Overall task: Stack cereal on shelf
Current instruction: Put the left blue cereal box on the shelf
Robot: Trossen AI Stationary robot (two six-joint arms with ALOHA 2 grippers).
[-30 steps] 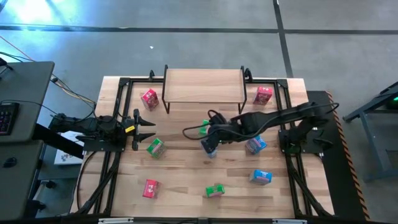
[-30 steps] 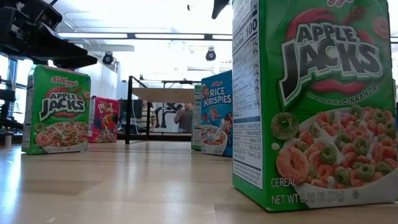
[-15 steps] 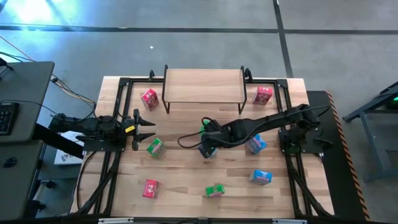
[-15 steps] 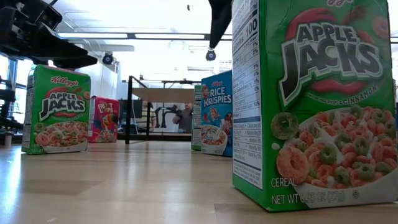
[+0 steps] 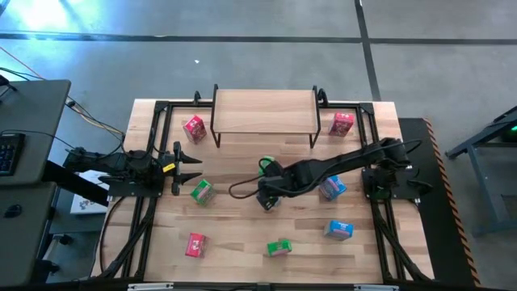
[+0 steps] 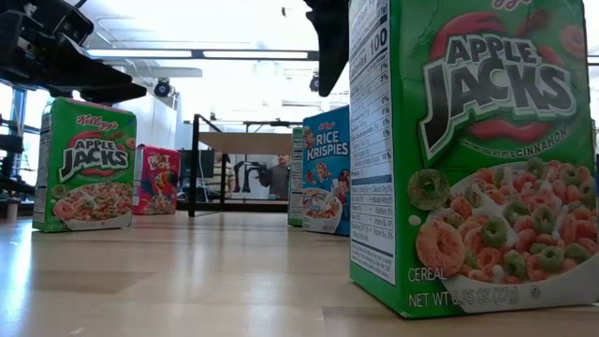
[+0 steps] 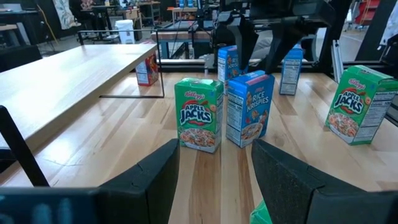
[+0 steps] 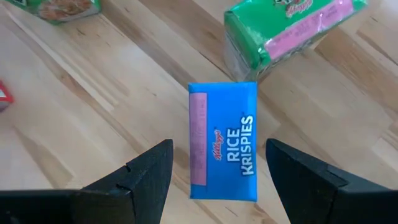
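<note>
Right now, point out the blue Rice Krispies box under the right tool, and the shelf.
Blue Rice Krispies box (image 8: 222,140), right wrist view, top panel.
Shelf (image 5: 264,111), high view, bare top board.

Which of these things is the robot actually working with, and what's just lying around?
Job: cereal boxes, shelf, right gripper open above a blue box, left gripper waiting at table's left.
Lying about: keyboard, cables beside the table.

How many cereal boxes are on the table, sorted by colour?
Green boxes: 3
Red boxes: 3
Blue boxes: 3
Total: 9
</note>
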